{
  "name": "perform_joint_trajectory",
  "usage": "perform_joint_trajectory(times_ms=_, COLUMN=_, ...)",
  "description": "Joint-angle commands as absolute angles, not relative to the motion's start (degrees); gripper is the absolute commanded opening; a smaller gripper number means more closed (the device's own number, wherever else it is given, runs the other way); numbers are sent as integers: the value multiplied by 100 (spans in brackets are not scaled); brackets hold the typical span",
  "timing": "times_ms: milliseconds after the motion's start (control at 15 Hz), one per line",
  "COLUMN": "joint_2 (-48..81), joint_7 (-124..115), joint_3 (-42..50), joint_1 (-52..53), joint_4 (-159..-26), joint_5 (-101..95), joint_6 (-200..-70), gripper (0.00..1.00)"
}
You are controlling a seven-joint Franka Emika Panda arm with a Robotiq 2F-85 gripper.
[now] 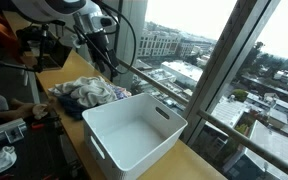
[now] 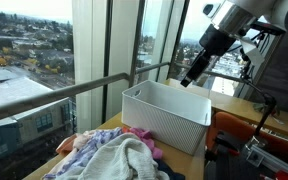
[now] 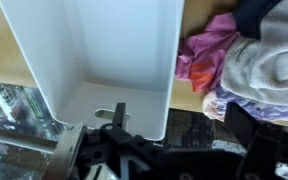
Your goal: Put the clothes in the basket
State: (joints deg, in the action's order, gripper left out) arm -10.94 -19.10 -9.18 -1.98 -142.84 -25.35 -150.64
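Arm: the robot arm reached in from above, with the gripper point(image 2: 189, 79) hanging high in the air, clear of both the basket and the clothes
Fingers: spread wide and holding nothing; in the wrist view both dark fingers showed wide apart above the body of the gripper point(image 3: 118, 150) at the bottom edge
Basket: the white basket point(image 1: 134, 152) stood upright on the wooden table point(image 1: 72, 68) beside the window, and its inside was bare in both exterior views
Basket handle: a slot cut near the rim showed on the end wall in an exterior view point(image 1: 96, 152)
Clothes: the clothes point(image 1: 89, 92) lay in one loose heap on the table just beside the basket, all of them outside it
Heap, near view: in an exterior view point(image 2: 119, 160) a white-grey piece lay on top, with pink and blue-patterned cloth under it
Wrist view: the open basket point(image 3: 134, 40) filled the left and middle, and the clothes point(image 3: 249, 70) lay to the right, with a pink piece point(image 3: 206, 52) nearest the basket wall
Contact: whether the heap touched the basket wall could not be told
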Motion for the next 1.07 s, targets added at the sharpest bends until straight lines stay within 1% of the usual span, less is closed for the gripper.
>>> perform_joint_trajectory(times_ms=0, joint_2=-1145, joint_7=-2797, joint_3=-1570, joint_1=146, joint_4=-14291, joint_5=-2970, joint_6=-14994, gripper=100)
perform_joint_trajectory(times_ms=200, joint_2=-647, joint_7=-3534, joint_3=-2126, joint_1=327, joint_4=-13993, joint_5=-3398, joint_6=-15228, gripper=100)
perform_joint_trajectory(times_ms=400, joint_2=98, joint_7=-4217, joint_3=-2366, joint_1=226, joint_4=-13695, joint_5=-4205, joint_6=-15684, gripper=100)
perform_joint_trajectory(times_ms=800, joint_2=1944, joint_7=-5330, joint_3=-1837, joint_1=271, joint_4=-12791, joint_5=-6158, joint_6=-16462, gripper=100)
perform_joint_trajectory(times_ms=1000, joint_2=2947, joint_7=-5498, joint_3=-1561, joint_1=371, joint_4=-12167, joint_5=-6595, joint_6=-16699, gripper=100)
